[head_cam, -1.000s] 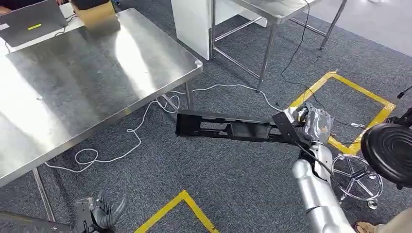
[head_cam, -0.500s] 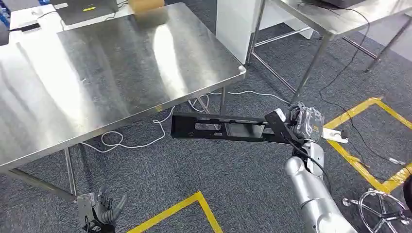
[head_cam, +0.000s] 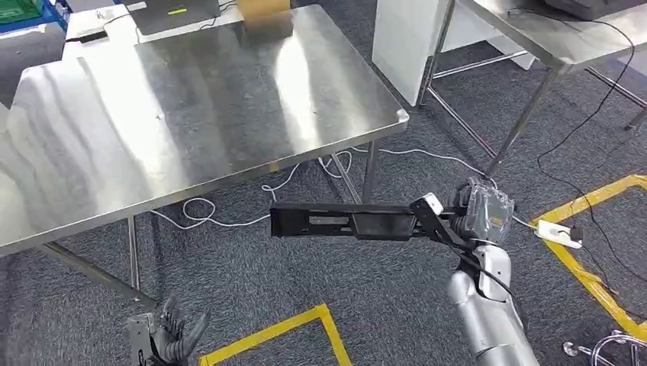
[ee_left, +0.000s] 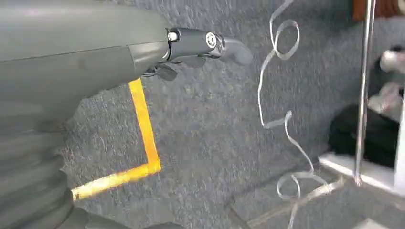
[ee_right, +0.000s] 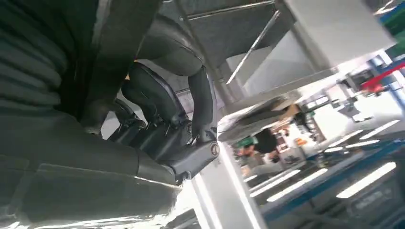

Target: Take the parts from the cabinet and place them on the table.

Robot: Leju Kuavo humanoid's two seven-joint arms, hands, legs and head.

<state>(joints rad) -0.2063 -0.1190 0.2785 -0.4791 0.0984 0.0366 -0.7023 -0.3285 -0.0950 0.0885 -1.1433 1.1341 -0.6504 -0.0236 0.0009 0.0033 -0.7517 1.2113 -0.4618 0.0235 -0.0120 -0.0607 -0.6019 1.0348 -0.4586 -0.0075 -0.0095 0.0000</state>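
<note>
**Black part held off the table's near corner**

You have the long black bracket [head_cam: 351,223] level above the carpet — one end gripped in your right hand [head_cam: 477,213], the rest reaching out toward your left. It is not on the steel table [head_cam: 198,107]; its free end hangs just below and in front of the table's near edge. Your left hand [head_cam: 169,339] hangs low beside a table leg, holding nothing, fingers loosely apart. A white cable [head_cam: 290,179] trails under the table, and yellow floor tape [head_cam: 267,335] lies beside that hand.
</note>
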